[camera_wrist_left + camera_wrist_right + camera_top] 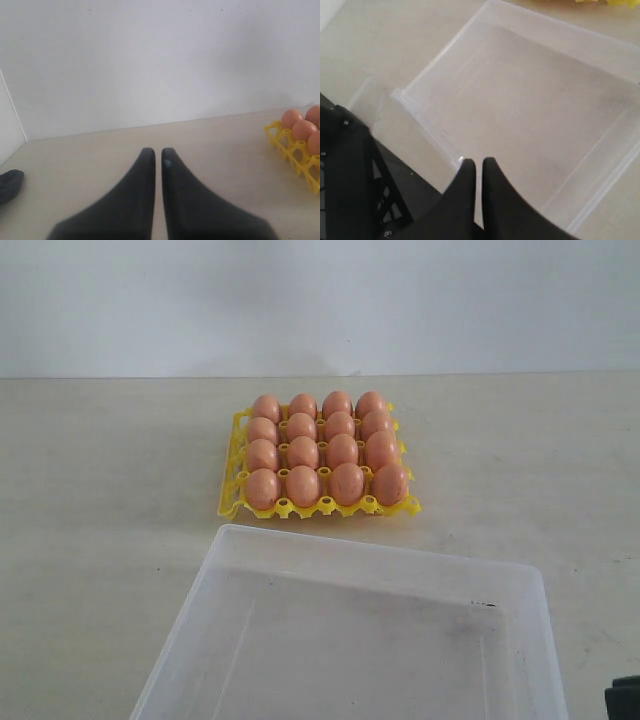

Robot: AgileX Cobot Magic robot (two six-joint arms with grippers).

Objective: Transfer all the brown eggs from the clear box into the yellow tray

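Several brown eggs (303, 453) fill the cups of the yellow tray (231, 480), which sits in the middle of the table. In front of it lies the clear box (250, 538), with no eggs in it. From the left wrist view the tray's edge (280, 137) and a few eggs (291, 118) show off to one side. My left gripper (157, 152) is shut, holds nothing and hangs over bare table. My right gripper (476, 162) is shut and holds nothing, above the clear box (445, 47) near its rim.
A pale wall (320, 300) closes the back of the table (90, 490). A dark object (10, 184) lies on the table in the left wrist view. A black frame (350, 175) stands beside the box in the right wrist view. A dark arm part (625, 698) shows at the exterior view's lower right corner.
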